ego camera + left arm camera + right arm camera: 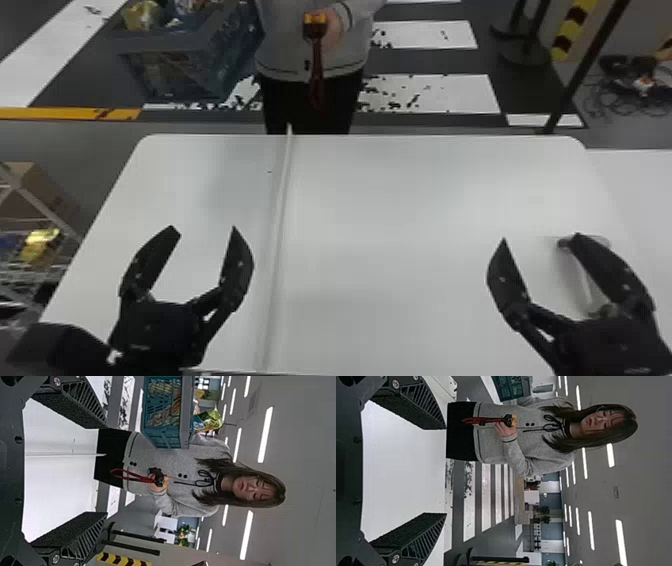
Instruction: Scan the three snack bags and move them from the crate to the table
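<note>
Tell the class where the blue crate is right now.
In the head view, the blue crate is at upper left, on the robot's left, beyond the far edge of the white table and beside a person.

No readable text or signs anywhere

The crate (pixel 172 42), blue with lattice walls, was beyond the bench's far edge, toward the left, its open top facing up. A shiny gold and yellow snack bag (pixel 142 15) stuck up past its rim; the left wrist view gave green and yellow printing on a snack bag above the rim, with tan contents behind the lattice. How many bags it held could not be told. The bench (pixel 400 200) was white, flat and round-cornered.
</note>
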